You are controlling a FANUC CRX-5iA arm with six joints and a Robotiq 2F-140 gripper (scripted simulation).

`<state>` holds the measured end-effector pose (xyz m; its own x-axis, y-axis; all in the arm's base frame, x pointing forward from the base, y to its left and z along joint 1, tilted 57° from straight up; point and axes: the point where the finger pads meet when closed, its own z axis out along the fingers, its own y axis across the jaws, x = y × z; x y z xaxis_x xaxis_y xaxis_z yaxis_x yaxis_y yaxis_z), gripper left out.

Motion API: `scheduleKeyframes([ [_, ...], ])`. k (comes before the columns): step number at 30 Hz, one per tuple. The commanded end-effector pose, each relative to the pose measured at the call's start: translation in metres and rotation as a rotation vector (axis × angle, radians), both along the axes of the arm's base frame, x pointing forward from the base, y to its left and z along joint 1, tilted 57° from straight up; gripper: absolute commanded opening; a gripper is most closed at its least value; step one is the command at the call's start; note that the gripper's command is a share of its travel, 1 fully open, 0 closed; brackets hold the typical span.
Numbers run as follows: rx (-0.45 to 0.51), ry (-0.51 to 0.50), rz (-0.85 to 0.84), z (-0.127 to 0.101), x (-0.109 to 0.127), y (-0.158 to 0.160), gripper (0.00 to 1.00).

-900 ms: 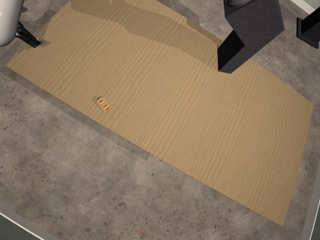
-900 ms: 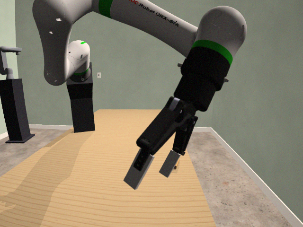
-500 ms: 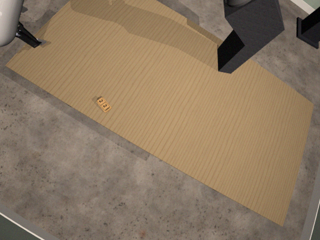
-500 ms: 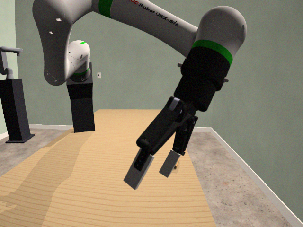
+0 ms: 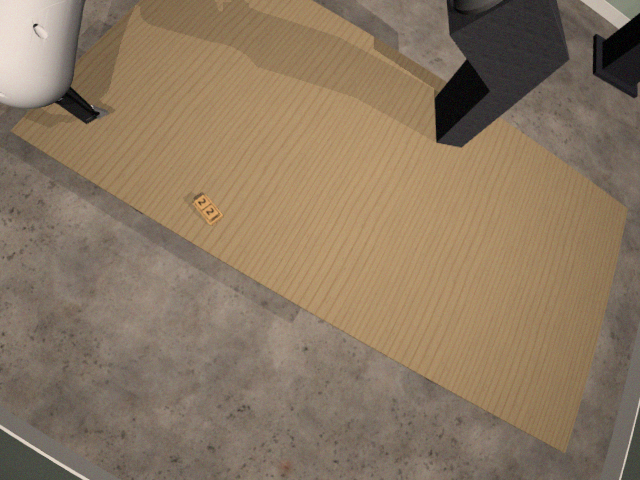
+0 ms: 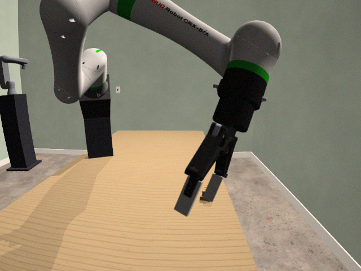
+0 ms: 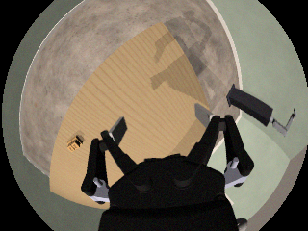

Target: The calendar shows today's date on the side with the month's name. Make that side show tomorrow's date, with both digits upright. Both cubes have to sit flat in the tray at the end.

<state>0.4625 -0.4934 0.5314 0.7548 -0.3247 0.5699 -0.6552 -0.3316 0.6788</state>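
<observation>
The gripper (image 5: 96,114) (image 6: 198,196) (image 7: 160,116) stands with its fingers spread wide apart and nothing between them. It hangs tilted over the table (image 5: 361,232) (image 6: 140,189) (image 7: 120,82), its two flat gray pads (image 6: 188,198) (image 7: 118,132) well away from each other.

The calendar (image 5: 207,208) (image 6: 205,199) (image 7: 74,143) sits on the wooden table top, near one long edge. It lies outside the space between the fingers. In the top view, the gripper is near a corner of the table and the calendar is well apart from it, farther along the same long edge. In the exterior view, the calendar is beyond the fingers, partly hidden behind the farther pad. The wrist view has it off to the left of both pads, on the outer side of the left-hand one.

From above, two digits face up side by side, each reading 2, with a thin dividing line between them. The month's name cannot be made out in any view. The calendar's details are too small in the wrist view to read.

The white arm (image 5: 36,46) (image 6: 180,26) reaches over the table from a dark pedestal (image 5: 509,62) (image 6: 98,136).

The gripper (image 5: 93,116) (image 6: 196,205) (image 7: 160,116) has shifted toward five o'clock in the top view, and its fingertips toward two o'clock in the exterior view, where it now hangs less tilted. There, the calendar (image 5: 207,209) (image 6: 201,197) (image 7: 74,143), formerly peeking out at the far finger's three o'clock, shows at its nine.
</observation>
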Motion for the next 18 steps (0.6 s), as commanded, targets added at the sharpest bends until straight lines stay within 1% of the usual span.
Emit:
scheduleKeyframes([
  [1, -0.009, -0.017, 0.117, -0.046, 0.044, 0.033, 1.0],
  [3, -0.009, -0.017, 0.117, -0.05, 0.048, 0.036, 1.0],
  [4, -0.001, -0.024, 0.176, -0.074, 0.064, 0.054, 1.0],
  [5, -0.001, -0.024, 0.176, -0.079, 0.067, 0.058, 1.0],
  [7, -0.001, -0.024, 0.176, -0.079, 0.067, 0.058, 1.0],
  [8, 0.012, -0.03, 0.235, -0.109, 0.085, 0.082, 1.0],
  [10, 0.012, -0.03, 0.235, -0.109, 0.085, 0.082, 1.0],
  [11, 0.029, -0.035, 0.291, -0.139, 0.097, 0.105, 1.0],
  [13, 0.029, -0.035, 0.291, -0.139, 0.098, 0.106, 1.0],
  [14, 0.048, -0.039, 0.34, -0.168, 0.107, 0.129, 1.0],
  [16, 0.048, -0.039, 0.34, -0.168, 0.107, 0.129, 1.0],
  [17, 0.067, -0.041, 0.381, -0.193, 0.113, 0.15, 1.0],
  [18, 0.067, -0.041, 0.381, -0.193, 0.113, 0.15, 1.0],
])
